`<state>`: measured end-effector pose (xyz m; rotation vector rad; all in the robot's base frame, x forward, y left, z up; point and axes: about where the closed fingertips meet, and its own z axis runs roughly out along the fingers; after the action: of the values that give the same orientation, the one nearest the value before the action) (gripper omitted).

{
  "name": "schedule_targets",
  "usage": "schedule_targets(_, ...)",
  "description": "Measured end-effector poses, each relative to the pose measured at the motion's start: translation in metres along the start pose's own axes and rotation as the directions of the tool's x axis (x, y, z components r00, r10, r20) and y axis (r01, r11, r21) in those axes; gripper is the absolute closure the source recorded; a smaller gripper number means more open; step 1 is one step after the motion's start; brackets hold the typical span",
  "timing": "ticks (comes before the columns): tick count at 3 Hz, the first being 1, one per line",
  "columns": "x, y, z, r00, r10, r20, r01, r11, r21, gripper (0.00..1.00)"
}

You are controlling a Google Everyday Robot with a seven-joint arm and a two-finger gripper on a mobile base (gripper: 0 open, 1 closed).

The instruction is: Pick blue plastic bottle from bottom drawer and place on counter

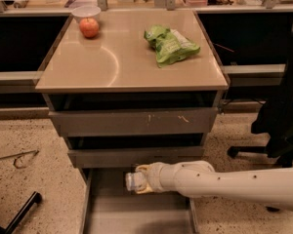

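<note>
The blue plastic bottle (133, 181) is a small pale see-through bottle and only its left end shows, sticking out of the gripper. My gripper (142, 179) sits at the end of the white arm that reaches in from the right, over the back of the open bottom drawer (132, 213). The gripper is shut on the bottle and holds it lying sideways well above the drawer floor. The beige counter (117, 62) is above, on top of the drawer cabinet.
A red apple (89, 27) and a white bowl (85, 11) sit at the counter's back left, and a green snack bag (171, 45) at its back right. The scratched drawer front (136, 122) juts out above. A black chair base (263, 145) stands at right.
</note>
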<state>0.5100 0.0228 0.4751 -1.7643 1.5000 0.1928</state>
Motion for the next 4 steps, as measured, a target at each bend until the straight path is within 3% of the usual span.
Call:
schedule_targets(1,-0.024,-0.021,-0.024,1.0,-0.015,0.026,0.014,0.9982,0.058,1.0)
schedule_targets(3,-0.031,-0.025,-0.03,0.999,-0.028,0.015,0.027,0.9979,0.06,1.0)
schedule_targets(4,-0.071,-0.018,-0.045,1.0,-0.017,-0.009,0.017,0.9993,0.034,1.0)
